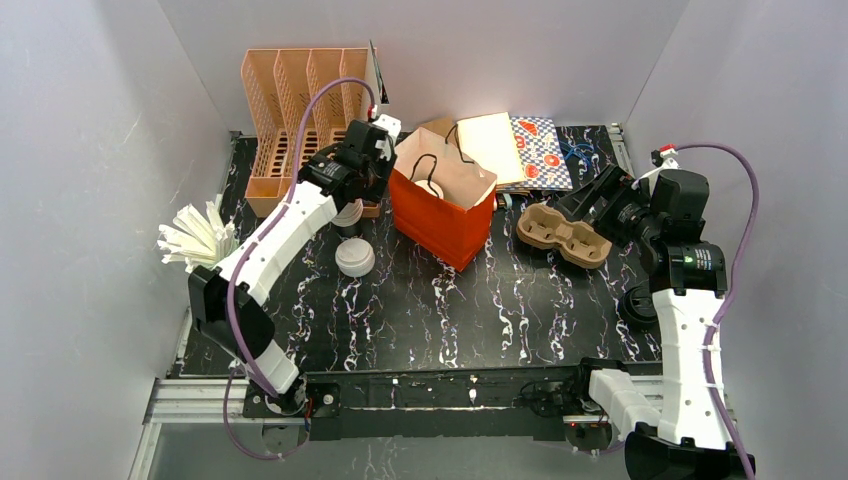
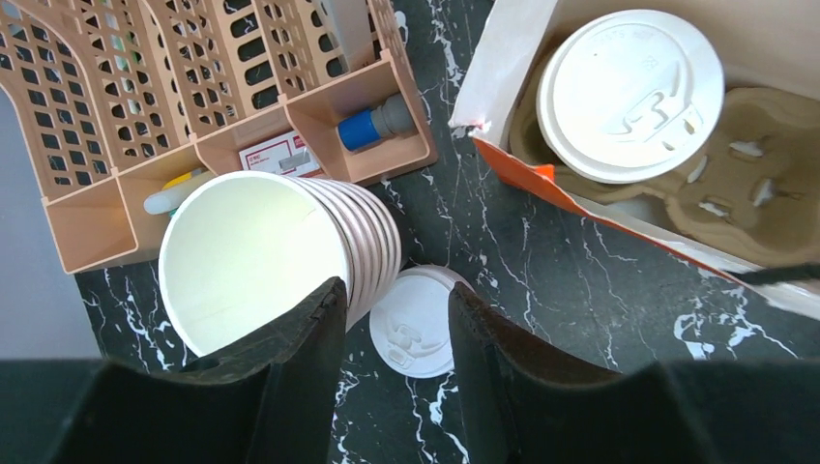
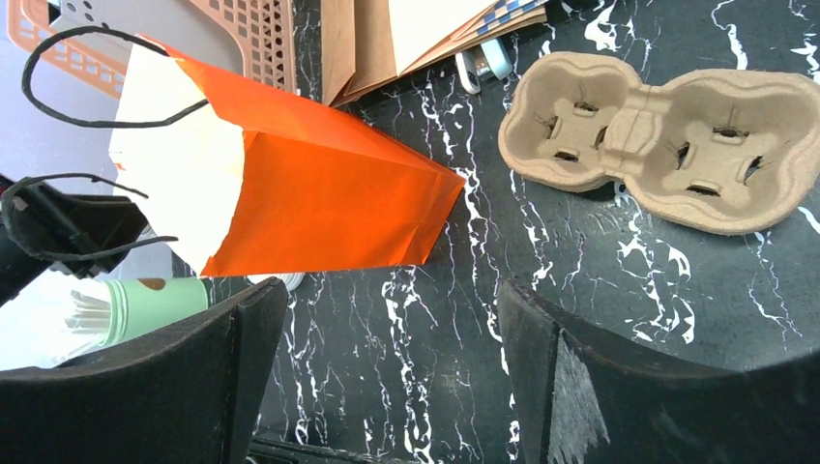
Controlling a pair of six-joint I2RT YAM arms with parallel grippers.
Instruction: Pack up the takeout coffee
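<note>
Your left gripper [image 2: 396,290] is partly open and holds nothing. The coffee cup with the white lid [image 2: 630,92] sits inside the orange bag [image 1: 440,225], just to its right. Your right gripper [image 3: 392,295] is wide open and empty.

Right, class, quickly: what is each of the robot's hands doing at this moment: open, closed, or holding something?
Left hand: open, holding nothing.
Right hand: open wide, holding nothing.

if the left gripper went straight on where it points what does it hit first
Probably the loose white lid, between the fingers of the left gripper; the stack of white cups by one finger might brush first, depth unclear.
</note>
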